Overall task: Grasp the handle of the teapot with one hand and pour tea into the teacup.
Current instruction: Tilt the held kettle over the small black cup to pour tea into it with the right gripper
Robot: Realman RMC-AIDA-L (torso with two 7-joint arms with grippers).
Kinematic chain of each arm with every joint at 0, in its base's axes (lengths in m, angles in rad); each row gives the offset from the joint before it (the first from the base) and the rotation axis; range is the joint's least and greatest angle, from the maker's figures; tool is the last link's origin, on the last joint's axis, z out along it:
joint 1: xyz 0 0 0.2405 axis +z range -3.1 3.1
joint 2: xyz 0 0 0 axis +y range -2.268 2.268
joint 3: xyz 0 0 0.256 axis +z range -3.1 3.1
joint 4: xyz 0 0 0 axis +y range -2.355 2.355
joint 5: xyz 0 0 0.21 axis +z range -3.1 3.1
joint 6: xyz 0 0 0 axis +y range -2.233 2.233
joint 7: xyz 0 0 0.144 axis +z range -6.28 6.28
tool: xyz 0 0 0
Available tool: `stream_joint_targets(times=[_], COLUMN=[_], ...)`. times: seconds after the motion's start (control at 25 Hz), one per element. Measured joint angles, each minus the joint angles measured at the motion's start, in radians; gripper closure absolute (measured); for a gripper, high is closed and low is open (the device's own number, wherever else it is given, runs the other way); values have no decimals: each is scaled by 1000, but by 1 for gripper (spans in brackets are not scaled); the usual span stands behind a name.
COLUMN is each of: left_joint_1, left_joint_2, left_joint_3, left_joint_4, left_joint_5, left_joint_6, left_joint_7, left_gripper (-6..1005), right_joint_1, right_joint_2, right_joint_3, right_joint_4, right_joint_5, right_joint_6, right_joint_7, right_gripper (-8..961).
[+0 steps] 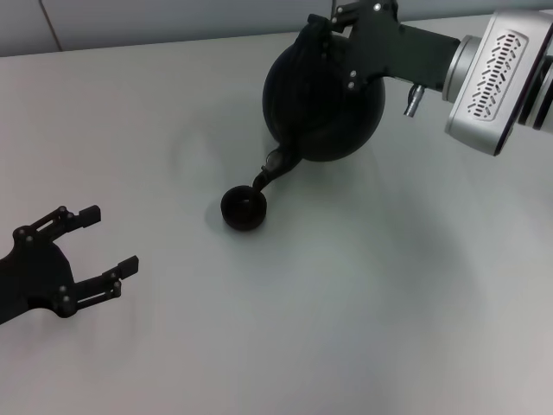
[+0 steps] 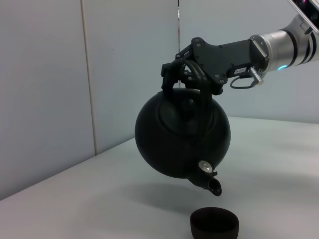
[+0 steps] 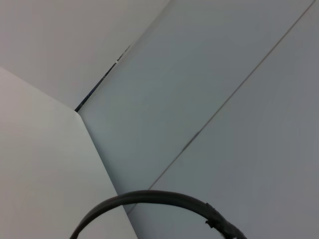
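The round black teapot [image 1: 321,95] hangs in the air, tilted forward with its spout [image 1: 275,169] pointing down just above the tiny black teacup [image 1: 244,208]. My right gripper [image 1: 333,30] is shut on the arched black handle [image 2: 175,74] at the pot's top. In the left wrist view the teapot [image 2: 182,137] is tipped over the teacup [image 2: 214,222], spout [image 2: 208,181] a little above its rim. The handle [image 3: 149,199] arcs across the right wrist view. My left gripper [image 1: 108,242] is open and empty low at the left, hovering over the table.
The white table [image 1: 389,303] stretches around the cup. A grey panelled wall [image 2: 50,89] stands behind the table's far edge.
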State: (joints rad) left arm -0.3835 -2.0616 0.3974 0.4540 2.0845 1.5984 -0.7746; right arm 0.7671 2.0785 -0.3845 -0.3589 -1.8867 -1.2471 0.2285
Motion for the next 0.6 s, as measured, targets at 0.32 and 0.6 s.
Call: stream_joint_targets(times=[0.32, 0.6], left_joint_1=[-2, -2], left_joint_2=[0, 0], left_joint_3=[0, 0], left_joint_4=[0, 0], left_joint_5=[0, 0], left_joint_6=[1, 1], left_joint_7=[0, 0], left_gripper=[135, 135], right_joint_1=[-5, -27], right_joint_2=[1, 1], right_joint_3=[-2, -1], right_joint_4=[8, 9], right_joint_5=[53, 139], right_joint_6=[-2, -4], right_joint_7=[72, 189], right_gripper=[876, 877])
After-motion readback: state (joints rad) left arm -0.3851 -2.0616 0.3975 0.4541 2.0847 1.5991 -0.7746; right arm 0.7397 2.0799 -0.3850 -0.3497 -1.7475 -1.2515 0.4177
